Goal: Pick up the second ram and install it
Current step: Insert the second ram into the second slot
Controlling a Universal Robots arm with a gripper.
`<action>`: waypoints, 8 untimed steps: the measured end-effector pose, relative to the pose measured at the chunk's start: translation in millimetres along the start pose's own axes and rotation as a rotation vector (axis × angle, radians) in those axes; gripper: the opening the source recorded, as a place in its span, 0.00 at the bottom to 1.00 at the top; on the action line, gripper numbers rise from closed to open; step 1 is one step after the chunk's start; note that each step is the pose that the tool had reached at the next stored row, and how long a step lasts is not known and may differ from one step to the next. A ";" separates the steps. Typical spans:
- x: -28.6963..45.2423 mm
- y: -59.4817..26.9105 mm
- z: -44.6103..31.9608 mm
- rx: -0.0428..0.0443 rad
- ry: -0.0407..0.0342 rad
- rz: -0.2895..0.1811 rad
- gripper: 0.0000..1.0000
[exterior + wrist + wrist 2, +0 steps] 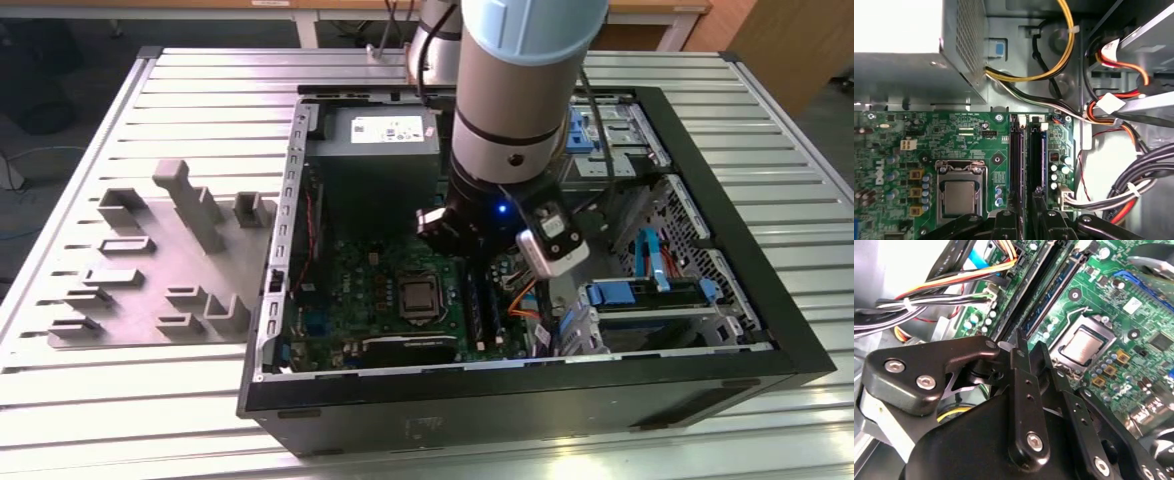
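My gripper hangs low over the motherboard's black memory slots, about level with the processor socket. It is slightly open: its black fingertips stand close together, and I make out nothing between them. In both wrist views a dark ram stick stands edge-up in the slot just beyond the tips. Whether that stick is the second ram I cannot tell. In the exterior view the arm reaches down into the open computer case and covers the slots' far end.
The processor socket lies beside the slots. Bundled cables crowd their other side. The grey power supply fills the case's far end. Blue drive brackets sit at the exterior view's right. A grey moulded tray lies on the table outside the case.
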State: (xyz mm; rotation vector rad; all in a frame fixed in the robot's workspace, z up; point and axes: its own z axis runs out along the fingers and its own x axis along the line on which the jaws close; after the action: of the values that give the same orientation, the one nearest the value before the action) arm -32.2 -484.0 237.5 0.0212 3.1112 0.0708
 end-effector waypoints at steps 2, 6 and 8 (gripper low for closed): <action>-0.2 0.3 -5.9 0.0000 0.0000 0.000 0.26; -0.5 0.9 -17.1 0.0003 0.0000 0.000 0.26; -0.7 1.1 -21.7 0.0004 0.0000 0.000 0.26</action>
State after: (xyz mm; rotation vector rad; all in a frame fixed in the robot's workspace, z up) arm -32.2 -483.9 259.3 0.0212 3.1112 0.0702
